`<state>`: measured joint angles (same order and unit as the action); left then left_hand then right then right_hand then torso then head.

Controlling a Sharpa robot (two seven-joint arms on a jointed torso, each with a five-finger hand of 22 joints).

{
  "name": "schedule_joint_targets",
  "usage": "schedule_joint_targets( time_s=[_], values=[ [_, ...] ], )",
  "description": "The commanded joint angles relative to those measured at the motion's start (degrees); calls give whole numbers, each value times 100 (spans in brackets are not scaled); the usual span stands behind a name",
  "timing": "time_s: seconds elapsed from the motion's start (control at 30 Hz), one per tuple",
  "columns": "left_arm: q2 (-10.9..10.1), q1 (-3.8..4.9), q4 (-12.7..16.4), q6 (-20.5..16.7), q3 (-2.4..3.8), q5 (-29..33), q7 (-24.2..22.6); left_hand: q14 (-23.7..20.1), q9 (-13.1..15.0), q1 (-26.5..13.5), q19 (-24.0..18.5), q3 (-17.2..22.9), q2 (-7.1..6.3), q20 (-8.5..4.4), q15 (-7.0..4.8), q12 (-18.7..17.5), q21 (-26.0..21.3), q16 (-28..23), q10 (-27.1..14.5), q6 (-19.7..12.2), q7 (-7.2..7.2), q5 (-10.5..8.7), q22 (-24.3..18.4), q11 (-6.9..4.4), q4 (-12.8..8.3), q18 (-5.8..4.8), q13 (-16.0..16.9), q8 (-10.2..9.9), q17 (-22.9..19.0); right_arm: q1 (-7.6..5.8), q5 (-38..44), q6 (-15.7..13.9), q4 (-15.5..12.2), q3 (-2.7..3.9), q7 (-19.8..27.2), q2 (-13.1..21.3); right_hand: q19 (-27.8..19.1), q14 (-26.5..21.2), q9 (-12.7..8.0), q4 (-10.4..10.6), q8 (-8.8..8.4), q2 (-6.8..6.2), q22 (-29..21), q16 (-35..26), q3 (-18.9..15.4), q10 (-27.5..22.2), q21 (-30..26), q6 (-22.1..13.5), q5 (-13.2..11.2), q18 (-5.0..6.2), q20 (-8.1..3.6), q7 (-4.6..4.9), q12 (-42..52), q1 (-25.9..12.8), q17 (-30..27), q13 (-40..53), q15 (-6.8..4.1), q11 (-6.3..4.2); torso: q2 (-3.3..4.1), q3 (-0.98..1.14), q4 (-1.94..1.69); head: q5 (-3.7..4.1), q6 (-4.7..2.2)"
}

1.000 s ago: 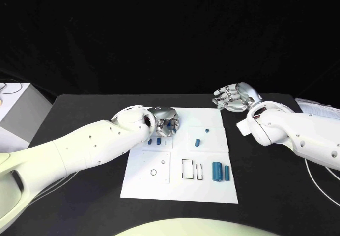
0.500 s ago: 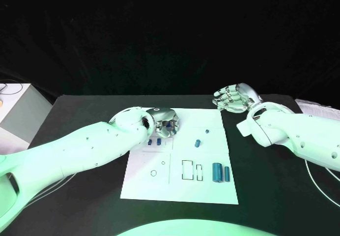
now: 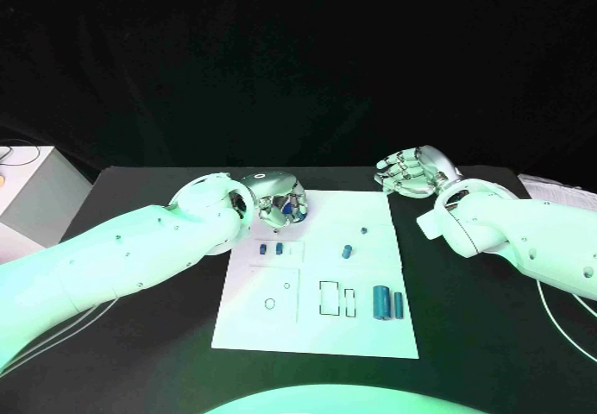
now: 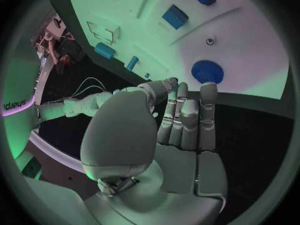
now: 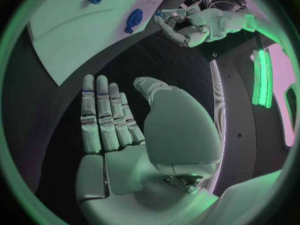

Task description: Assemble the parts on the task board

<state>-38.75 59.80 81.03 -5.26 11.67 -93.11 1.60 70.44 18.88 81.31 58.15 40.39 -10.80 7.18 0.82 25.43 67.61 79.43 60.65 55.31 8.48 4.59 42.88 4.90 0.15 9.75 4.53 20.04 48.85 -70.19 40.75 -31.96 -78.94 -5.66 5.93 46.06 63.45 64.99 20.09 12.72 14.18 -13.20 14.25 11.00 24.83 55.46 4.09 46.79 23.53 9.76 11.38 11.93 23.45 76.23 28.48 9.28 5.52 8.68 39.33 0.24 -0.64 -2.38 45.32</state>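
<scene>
Apparently the next part is the round blue disc [image 4: 207, 71] at the board's far left corner: small, rigid, light by the look of it, with a ribbed rim; a pinch across that rim suits it, since its flat top looks slick. It is off the board [image 3: 373, 328], at the fingertips [image 4: 208, 89] of the left hand [image 3: 276, 200], held by them as far as I can tell. Left hand holds the disc; fingers bent, thumb tip closed toward them, poised over that corner. Other parts lie loose on the board: a pair [image 3: 270, 248] near the left hand, one near the centre [image 3: 347, 251], two cylinders on their sides toward the near right. Right hand [image 3: 408, 170] hangs off the board's far right corner, open-palmed, empty, well apart from every part.
</scene>
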Motion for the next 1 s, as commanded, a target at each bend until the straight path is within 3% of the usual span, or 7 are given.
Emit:
schedule_joint_targets(
  time_s=[0.03,0.17,0.37,0.7,1.0],
  values=[
    [-108,-1,150,107,66,51,57,5,4,-76,-28,-4,3,-5,15,-56,-1,2,39,61,-5,9,2,-7,-36,-5,-3,-30,4,0,13,54,-4,2,78,6,38,31,-6,-20,21,16,-9,-5,21,-7,-13,-26,27,72,18,104,33,-1,-9,-6,-1,20,0,1,-1,-11,-3],
    [-279,-2,271,253,135,46,123,5,9,-99,-34,-17,-5,-4,15,-98,-2,7,63,71,-8,4,4,-9,-34,-5,-3,-45,6,0,13,52,-2,2,75,15,38,31,-6,-20,21,16,-9,-5,21,-7,-13,-26,27,72,18,104,33,-1,-9,-6,-1,20,4,1,7,-14,1],
    [-423,-2,300,431,162,19,197,-28,8,-112,-77,-27,-29,-1,24,-164,-27,-5,51,55,3,2,-41,6,-44,4,-6,-79,-49,1,13,54,3,2,72,16,38,31,-6,-20,21,16,-9,-5,21,-7,-13,-26,27,72,18,104,33,-1,-9,-6,-1,20,7,6,11,-33,9],
    [-485,-27,230,596,149,-74,392,-31,38,-148,-83,-65,-7,3,18,-197,-28,6,146,141,-14,-9,-33,-13,-21,3,24,-68,-44,1,13,53,7,2,69,14,38,32,-7,-21,21,16,-15,-9,25,-7,-13,-26,35,72,18,104,33,-3,-10,-12,-1,20,8,13,12,-83,27],
    [-462,-64,128,563,88,-156,439,-37,41,-164,-91,-77,-12,3,18,-210,-35,5,152,144,-16,-10,-44,-14,-12,5,27,-72,-59,1,17,42,2,2,69,26,38,32,-7,-21,21,16,-15,-9,25,-7,-13,-26,35,72,18,104,33,-3,-10,-12,-1,20,11,9,19,-59,5]
  ],
)
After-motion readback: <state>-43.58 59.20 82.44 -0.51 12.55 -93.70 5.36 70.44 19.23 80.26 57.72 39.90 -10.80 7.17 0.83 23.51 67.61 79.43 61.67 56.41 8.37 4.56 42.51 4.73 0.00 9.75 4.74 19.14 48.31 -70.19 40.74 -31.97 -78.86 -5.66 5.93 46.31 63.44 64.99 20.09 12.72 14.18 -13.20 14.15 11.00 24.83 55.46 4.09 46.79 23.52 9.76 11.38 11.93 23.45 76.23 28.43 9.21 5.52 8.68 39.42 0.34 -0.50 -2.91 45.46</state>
